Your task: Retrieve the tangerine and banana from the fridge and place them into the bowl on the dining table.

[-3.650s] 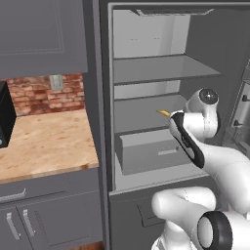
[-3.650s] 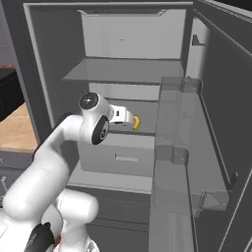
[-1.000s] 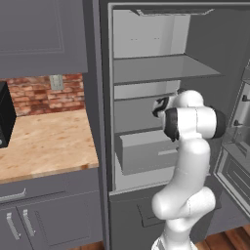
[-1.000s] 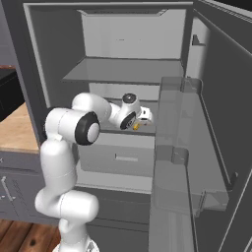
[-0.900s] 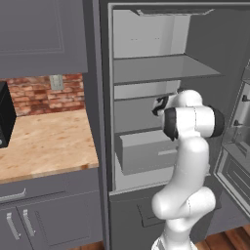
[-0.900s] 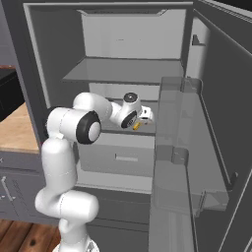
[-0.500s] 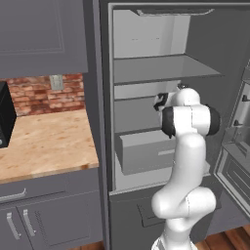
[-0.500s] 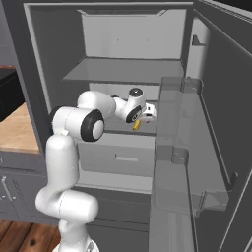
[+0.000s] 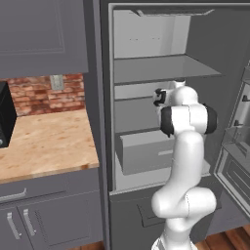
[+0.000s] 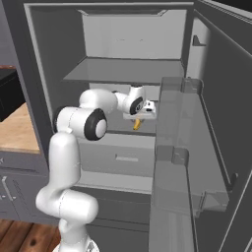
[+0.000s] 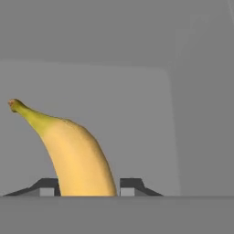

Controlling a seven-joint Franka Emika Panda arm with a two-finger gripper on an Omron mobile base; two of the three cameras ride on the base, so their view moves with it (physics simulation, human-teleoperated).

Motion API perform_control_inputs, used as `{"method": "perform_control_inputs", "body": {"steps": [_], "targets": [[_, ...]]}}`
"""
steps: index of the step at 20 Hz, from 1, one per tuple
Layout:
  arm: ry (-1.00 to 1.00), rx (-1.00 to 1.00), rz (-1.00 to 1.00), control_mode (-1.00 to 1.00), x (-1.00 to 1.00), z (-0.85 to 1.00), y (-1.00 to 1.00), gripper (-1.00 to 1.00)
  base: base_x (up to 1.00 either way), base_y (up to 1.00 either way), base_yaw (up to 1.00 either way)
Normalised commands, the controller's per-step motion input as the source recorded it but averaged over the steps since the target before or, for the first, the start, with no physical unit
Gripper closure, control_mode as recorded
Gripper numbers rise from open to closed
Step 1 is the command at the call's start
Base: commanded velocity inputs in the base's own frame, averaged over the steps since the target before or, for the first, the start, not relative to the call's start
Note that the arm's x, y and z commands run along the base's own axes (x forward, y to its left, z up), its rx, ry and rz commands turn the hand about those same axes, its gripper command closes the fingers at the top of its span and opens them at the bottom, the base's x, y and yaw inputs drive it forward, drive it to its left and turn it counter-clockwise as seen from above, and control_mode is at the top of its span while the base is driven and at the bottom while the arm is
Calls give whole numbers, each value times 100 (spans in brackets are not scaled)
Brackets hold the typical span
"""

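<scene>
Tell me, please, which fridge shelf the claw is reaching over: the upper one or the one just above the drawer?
The one just above the drawer. The claw sits below the upper shelf, with the banana between its fingers.

The banana's (image 11: 77, 155) lower end is hidden between the finger tips (image 11: 45, 186); whether they touch it is unclear; arm hides most of it elsewhere

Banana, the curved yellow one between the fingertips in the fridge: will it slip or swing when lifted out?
The curved yellow banana looks stiff, so it likely won't droop. Its smooth, tapering skin may slide between the dark fingertips. It sticks out well beyond them, so it might pivot if swung quickly.
</scene>
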Motion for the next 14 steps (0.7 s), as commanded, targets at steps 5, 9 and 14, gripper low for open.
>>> {"method": "perform_control_inputs", "body": {"steps": [5, 9, 14], "targets": [[9, -3, 0, -100, -20, -74, -3, 100, 0, 0, 0], [-3, 2, 0, -100, -55, -47, -5, 100, 0, 0, 0], [-26, 16, 0, -100, -74, -34, 0, 100, 0, 0, 0]]}}
